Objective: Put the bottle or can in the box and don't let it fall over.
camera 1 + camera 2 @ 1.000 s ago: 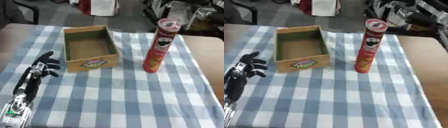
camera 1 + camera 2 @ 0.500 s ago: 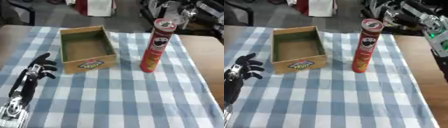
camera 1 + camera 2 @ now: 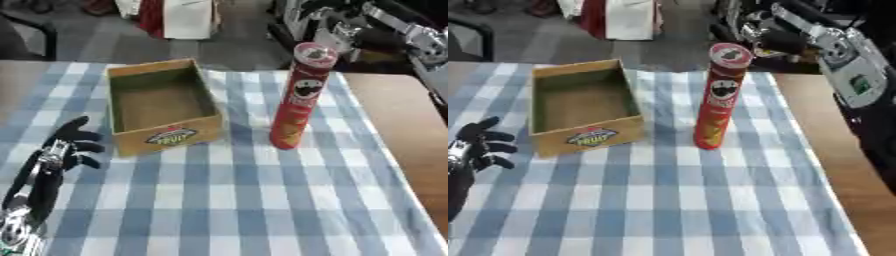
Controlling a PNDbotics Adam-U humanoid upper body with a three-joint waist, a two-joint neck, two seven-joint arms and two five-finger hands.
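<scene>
A tall red chips can (image 3: 718, 96) stands upright on the blue-and-white checked tablecloth (image 3: 667, 200), right of centre. An open cardboard box (image 3: 160, 105) with a fruit label on its front sits to the can's left, about a hand's width away, and holds nothing. My right hand (image 3: 770, 39) comes in from the upper right, up by the can's lid and just behind it. Its fingers look relaxed and hold nothing. My left hand (image 3: 65, 148) is held open above the cloth at the lower left, beside the box's front corner.
The bare brown table top (image 3: 833, 150) shows to the right of the cloth, running to the table's right edge. Dark equipment and a red-and-white object (image 3: 175, 17) stand on the floor beyond the far edge.
My right arm has come into view from the upper right and moved in toward the top of the can. The can, box and left hand have stayed put; the camera shifted slightly.
</scene>
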